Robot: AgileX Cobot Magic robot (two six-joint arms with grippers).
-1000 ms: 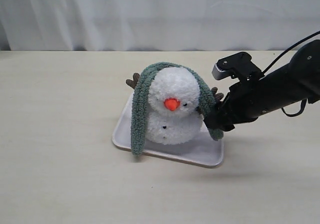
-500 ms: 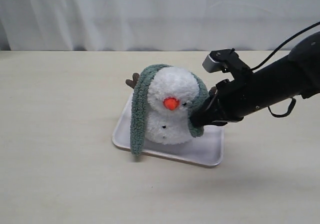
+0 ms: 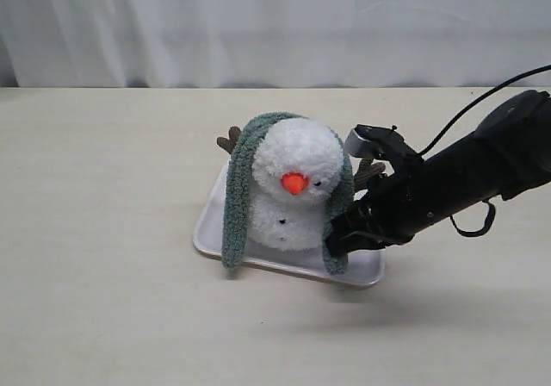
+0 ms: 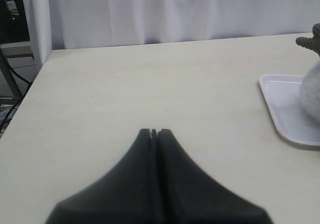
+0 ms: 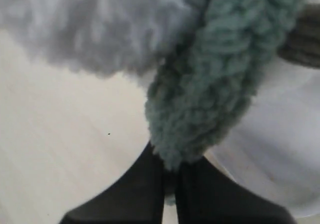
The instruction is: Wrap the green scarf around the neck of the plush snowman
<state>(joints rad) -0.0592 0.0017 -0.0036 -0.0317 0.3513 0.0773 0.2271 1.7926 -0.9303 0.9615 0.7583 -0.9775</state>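
The plush snowman sits on a white tray, white and fluffy with an orange nose. The green scarf is draped over the top of its head, one end hanging down on the left, the other down on the right. My right gripper is shut on that right-hand end, low at the tray's front edge beside the body. The right wrist view shows the scarf end pinched between the dark fingers, white plush just beyond. My left gripper is shut and holds nothing, over bare table.
Brown twig arms stick out behind the snowman. The tray corner shows in the left wrist view. A white curtain hangs behind the table's far edge. A black cable trails from the right arm.
The right gripper has moved leftward to the tray's front edge near the snowman's body and shut on the scarf's right end. The left hanging end stays put.
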